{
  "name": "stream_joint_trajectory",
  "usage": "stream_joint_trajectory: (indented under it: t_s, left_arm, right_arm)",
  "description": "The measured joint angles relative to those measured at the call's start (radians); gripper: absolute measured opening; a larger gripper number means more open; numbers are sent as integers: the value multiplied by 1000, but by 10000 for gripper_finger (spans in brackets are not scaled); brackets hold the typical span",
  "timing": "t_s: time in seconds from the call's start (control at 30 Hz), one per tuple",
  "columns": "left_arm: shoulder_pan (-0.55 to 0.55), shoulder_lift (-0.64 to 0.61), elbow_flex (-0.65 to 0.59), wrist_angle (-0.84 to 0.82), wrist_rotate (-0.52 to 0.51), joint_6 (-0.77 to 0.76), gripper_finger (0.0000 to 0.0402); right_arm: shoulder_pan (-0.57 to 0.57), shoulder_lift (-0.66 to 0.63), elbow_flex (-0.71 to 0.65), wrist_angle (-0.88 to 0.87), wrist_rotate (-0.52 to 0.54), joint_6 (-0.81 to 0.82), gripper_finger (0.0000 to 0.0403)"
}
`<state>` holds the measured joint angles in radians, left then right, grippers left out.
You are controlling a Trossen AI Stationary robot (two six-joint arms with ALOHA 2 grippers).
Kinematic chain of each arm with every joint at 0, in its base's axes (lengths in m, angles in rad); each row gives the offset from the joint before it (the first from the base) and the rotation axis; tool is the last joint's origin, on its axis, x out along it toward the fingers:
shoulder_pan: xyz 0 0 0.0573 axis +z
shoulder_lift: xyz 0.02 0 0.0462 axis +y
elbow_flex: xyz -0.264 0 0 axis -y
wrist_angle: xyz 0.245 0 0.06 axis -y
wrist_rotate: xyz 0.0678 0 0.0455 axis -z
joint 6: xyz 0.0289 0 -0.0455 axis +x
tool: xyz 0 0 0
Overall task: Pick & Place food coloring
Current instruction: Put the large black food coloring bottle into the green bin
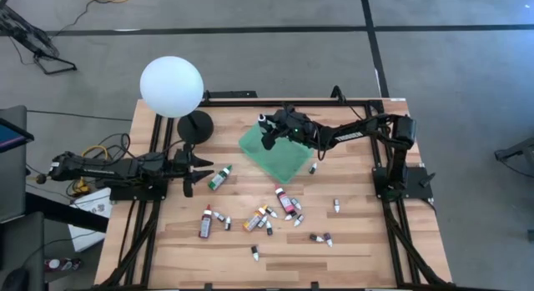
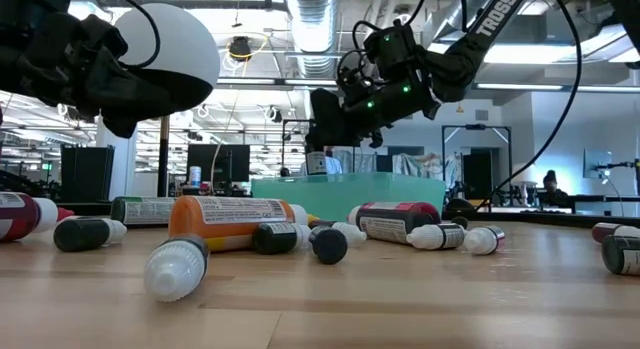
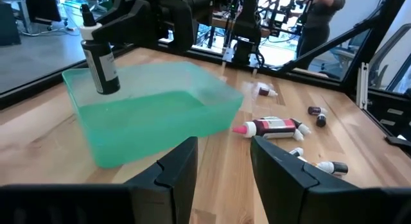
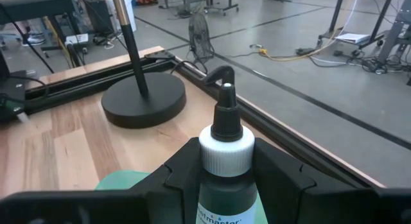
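Dark bottle (image 4: 225, 179) (white-collared) clamped in right jaws—above green tray's (image 1: 279, 158) edge; left jaws parted, empty.

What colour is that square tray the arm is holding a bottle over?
Translucent green. The tray shows best in the left wrist view.

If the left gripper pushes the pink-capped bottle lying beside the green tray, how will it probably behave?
The pink-capped bottle lies on its round side on the bare table, so it would probably roll. It looks small and rigid, likely light. Its tapered cap may make it curve.
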<state>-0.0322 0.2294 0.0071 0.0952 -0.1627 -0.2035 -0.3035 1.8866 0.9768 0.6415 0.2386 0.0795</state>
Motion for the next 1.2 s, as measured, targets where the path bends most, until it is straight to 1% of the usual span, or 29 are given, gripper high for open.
stream_joint_trajectory:
  t_s: [0.27,0.47,0.7,1.2]
  left_arm:
    - [0,0,0,-8,-1,3,138]
    - [0,0,0,-11,-2,15,138]
    - [0,0,0,-23,1,16,138]
    - [0,0,0,-35,-10,-17,138]
  right_arm:
    - [0,0,0,-2,0,19,118]
    - [2,0,0,-39,23,19,118]
    - [2,0,0,-57,26,19,118]
    - [0,0,0,-55,25,-1,118]
